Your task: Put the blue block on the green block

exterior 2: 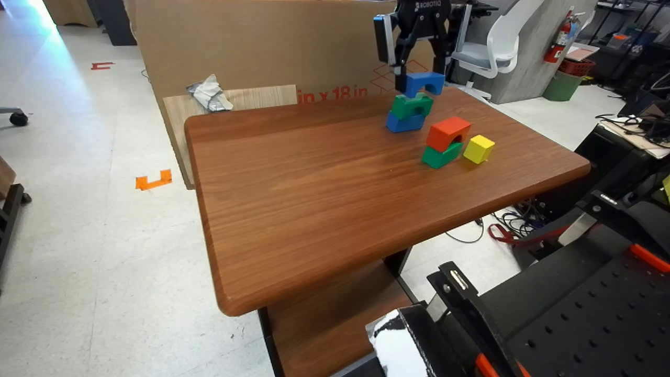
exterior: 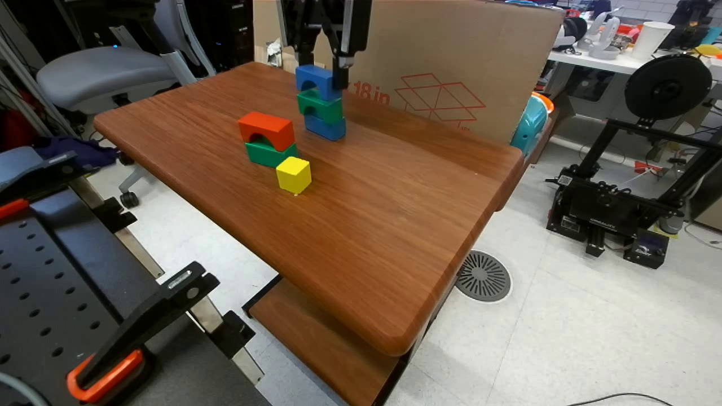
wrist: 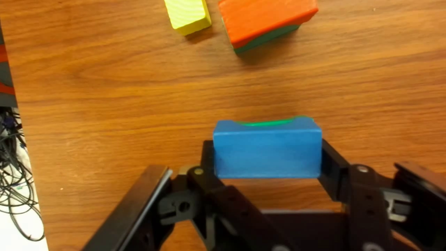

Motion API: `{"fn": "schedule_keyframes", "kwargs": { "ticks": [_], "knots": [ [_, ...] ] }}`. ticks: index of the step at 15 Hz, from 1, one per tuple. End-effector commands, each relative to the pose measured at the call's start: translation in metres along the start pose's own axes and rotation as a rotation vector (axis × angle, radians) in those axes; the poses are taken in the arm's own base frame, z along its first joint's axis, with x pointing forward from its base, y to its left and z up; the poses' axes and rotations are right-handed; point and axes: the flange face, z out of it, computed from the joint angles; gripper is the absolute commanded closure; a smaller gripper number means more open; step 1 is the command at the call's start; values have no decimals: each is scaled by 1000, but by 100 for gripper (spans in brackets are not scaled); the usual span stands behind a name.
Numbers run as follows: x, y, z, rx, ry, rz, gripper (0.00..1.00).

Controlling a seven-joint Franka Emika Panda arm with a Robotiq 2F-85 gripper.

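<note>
The blue block (exterior: 325, 82) is a small arch with its notch facing down. My gripper (exterior: 323, 69) is shut on its two ends; it also shows in an exterior view (exterior 2: 420, 75) and the wrist view (wrist: 267, 153). The green block (exterior: 330, 107), also arched, is directly under the blue block in both exterior views (exterior 2: 403, 107). Whether the two touch or a thin gap is left, I cannot tell. The green block rests on another blue block (exterior: 326, 128) on the table. In the wrist view only a green sliver (wrist: 268, 123) shows beyond the blue block.
An orange arch (exterior: 269, 128) sits on another green piece (exterior: 265, 153) in front of the stack. A yellow cube (exterior: 294, 175) stands beside them. A big cardboard box (exterior: 451, 67) stands behind the far edge of the wooden table (exterior: 383, 225).
</note>
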Motion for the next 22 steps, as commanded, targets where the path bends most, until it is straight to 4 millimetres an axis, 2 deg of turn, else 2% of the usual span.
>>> {"fn": "schedule_keyframes", "kwargs": {
  "ticks": [1, 7, 15, 16, 17, 18, 22],
  "knots": [
    [5, -6, -3, -14, 0, -2, 55],
    [7, -12, 0, -18, 4, -15, 55],
    [12, -10, 2, -16, 1, -12, 55],
    [12, -10, 3, -18, 0, -11, 22],
    [12, -10, 3, -18, 1, -11, 7],
    [12, -9, 3, -16, 0, -11, 1],
    [9, -8, -1, -11, 5, -10, 0]
  ]
}}
